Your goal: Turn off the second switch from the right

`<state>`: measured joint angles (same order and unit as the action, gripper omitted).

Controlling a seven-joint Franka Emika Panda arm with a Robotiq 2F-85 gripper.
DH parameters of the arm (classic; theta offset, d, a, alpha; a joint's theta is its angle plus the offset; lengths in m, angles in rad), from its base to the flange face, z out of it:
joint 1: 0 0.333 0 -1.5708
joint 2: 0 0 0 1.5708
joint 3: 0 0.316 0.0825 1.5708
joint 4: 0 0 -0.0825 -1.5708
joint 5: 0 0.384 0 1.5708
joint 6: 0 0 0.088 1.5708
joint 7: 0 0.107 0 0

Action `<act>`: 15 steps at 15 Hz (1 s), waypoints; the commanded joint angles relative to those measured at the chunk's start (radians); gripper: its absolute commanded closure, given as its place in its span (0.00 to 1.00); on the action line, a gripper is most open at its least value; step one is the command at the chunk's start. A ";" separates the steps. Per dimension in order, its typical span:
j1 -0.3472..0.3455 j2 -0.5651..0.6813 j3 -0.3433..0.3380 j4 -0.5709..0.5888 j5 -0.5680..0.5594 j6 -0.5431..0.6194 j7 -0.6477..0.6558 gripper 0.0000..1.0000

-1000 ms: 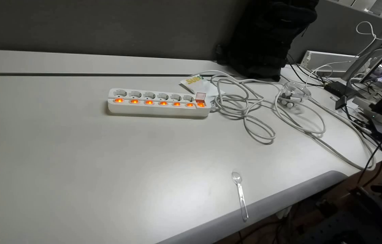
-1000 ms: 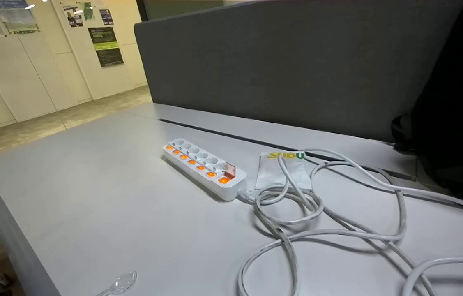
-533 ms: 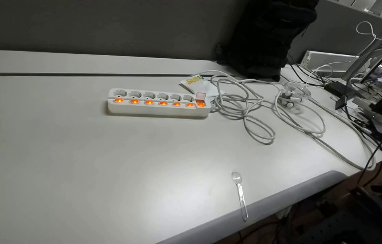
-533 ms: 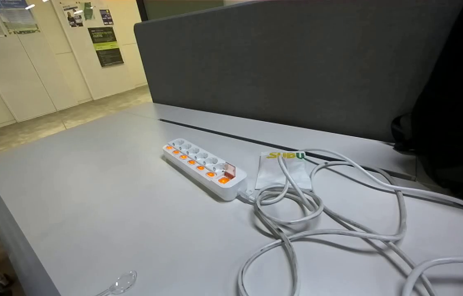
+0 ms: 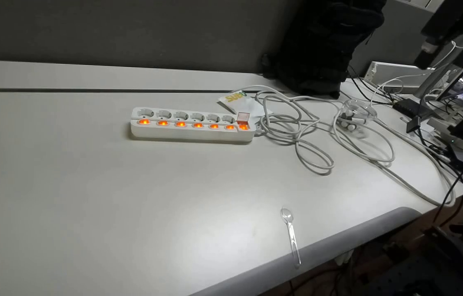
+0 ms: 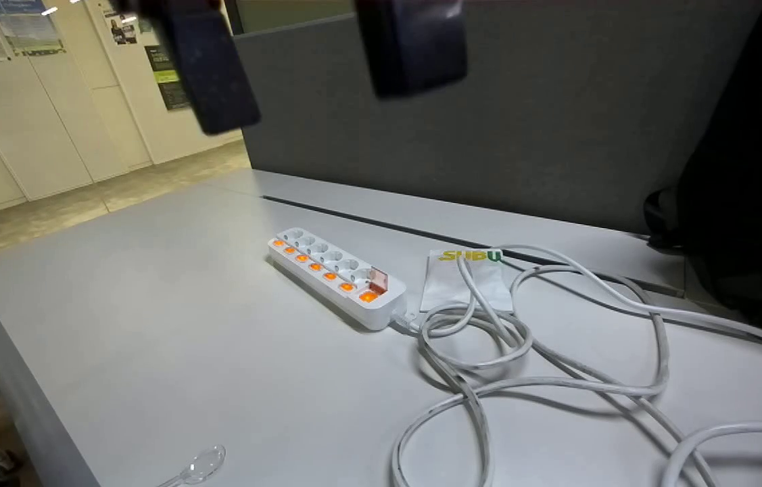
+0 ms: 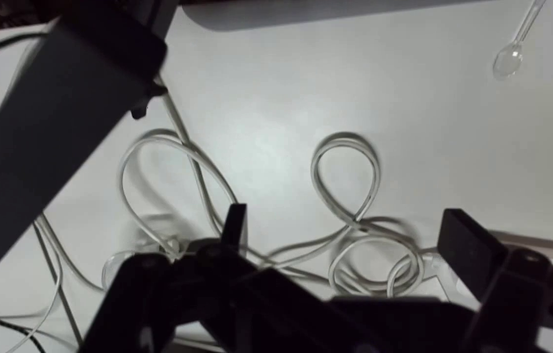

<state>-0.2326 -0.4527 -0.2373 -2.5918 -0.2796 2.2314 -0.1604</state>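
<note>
A white power strip (image 5: 192,135) lies on the table in both exterior views (image 6: 326,287). Its row of switches all glow orange. The second switch from the right (image 5: 230,127) is lit, also in an exterior view (image 6: 347,287). The rightmost switch (image 5: 243,127) has a clear reddish cover (image 5: 243,118) standing up. My gripper (image 6: 326,108) is open and empty, high above the table. It is at the upper right in an exterior view (image 5: 443,63). In the wrist view its fingers (image 7: 347,210) are wide apart above the cables; the right finger hides most of the strip's end.
Coiled white cables (image 6: 583,386) lie right of the strip, beside a paper packet (image 6: 445,291). A clear spoon (image 5: 291,236) lies near the front edge. A black backpack (image 5: 317,45) stands by the grey partition (image 5: 112,33). A clear container (image 5: 358,111) sits among the cables.
My gripper has come into both exterior views from the right in one and from the top in the other; it was out of view in the earlier frames. The power strip, its lit switches and the spoon look the same.
</note>
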 commanded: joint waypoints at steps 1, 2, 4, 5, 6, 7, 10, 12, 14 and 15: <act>-0.011 0.068 0.081 -0.004 -0.048 0.118 0.141 0.00; -0.009 0.096 0.103 0.005 -0.058 0.134 0.171 0.00; 0.000 0.160 0.143 0.029 -0.073 0.152 0.221 0.00; 0.009 0.195 0.160 0.042 -0.073 0.157 0.242 0.25; 0.017 0.232 0.175 0.057 -0.074 0.159 0.258 0.26; 0.024 0.263 0.188 0.071 -0.076 0.161 0.274 0.34; 0.054 0.355 0.207 0.119 -0.069 0.178 0.316 0.55; 0.076 0.409 0.210 0.153 -0.067 0.189 0.334 0.69; 0.099 0.454 0.205 0.187 -0.058 0.188 0.338 0.81; 0.110 0.476 0.203 0.204 -0.048 0.185 0.335 0.89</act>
<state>-0.1520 -0.0486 -0.0277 -2.4578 -0.3298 2.4261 0.1346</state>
